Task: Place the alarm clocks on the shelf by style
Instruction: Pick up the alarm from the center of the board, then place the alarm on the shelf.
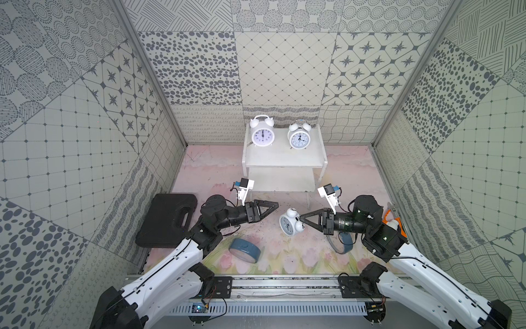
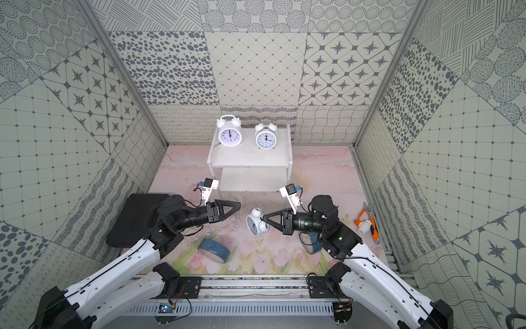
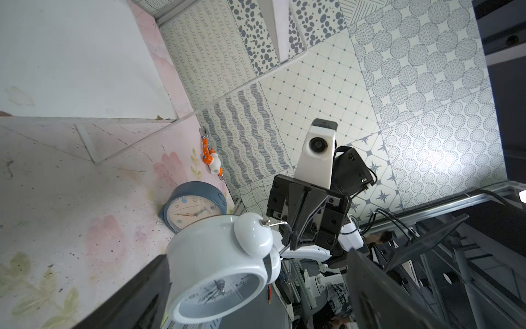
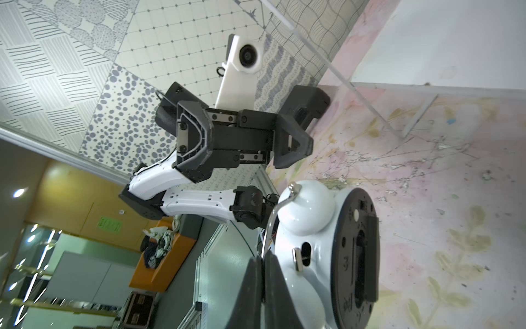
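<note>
Shelf (image 1: 284, 158) stands far centre, white, two tiers. Top tier holds two white twin-bell clocks, upright, faces toward the near side: left white clock (image 1: 262, 134) at the far left corner, right white clock (image 1: 299, 138) beside it, the two apart.

Third white clock (image 1: 289, 225) is mid-table, in front of the shelf and not on it, tipped sideways with its bells to the right. Right gripper (image 1: 302, 217) is clamped on its thin wire handle; the right wrist view shows the fingers pressed together on the wire. The clock hangs clear of the mat (image 1: 284, 256).

Left gripper (image 1: 273, 209) has its jaws spread wide, just left of that clock, not touching, holding nothing.

Blue clock (image 1: 245, 250) lies tilted on the mat, near centre-left. Second blue clock (image 1: 341, 242) is near right, mostly hidden under the right arm; the left wrist view shows it on edge, cream face visible (image 3: 193, 205).

Black case (image 1: 168, 219) lies flat at the left, orange tool (image 1: 392, 219) by the right wall
</note>
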You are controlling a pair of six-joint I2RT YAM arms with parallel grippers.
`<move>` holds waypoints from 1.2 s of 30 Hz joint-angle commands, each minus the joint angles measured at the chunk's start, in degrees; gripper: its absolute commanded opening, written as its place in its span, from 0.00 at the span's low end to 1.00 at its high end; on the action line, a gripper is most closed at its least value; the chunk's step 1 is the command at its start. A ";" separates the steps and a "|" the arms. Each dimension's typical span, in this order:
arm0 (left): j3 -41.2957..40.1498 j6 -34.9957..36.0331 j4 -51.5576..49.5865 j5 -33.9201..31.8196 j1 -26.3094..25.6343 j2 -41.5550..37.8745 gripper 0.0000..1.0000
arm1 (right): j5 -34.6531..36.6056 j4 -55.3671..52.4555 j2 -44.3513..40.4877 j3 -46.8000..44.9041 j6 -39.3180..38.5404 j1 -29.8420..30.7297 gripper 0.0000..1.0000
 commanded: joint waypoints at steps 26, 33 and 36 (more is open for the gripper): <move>-0.98 -20.53 55.91 13.06 -4.12 16.12 0.88 | -8.33 10.06 3.62 7.68 5.00 -4.26 0.00; -2.15 -18.64 50.58 13.38 -4.17 14.77 0.82 | -9.31 9.55 5.95 8.18 5.52 -9.02 0.00; -2.07 -17.63 47.75 13.57 -4.19 14.82 0.80 | -9.69 9.14 6.62 8.70 5.05 -9.63 0.00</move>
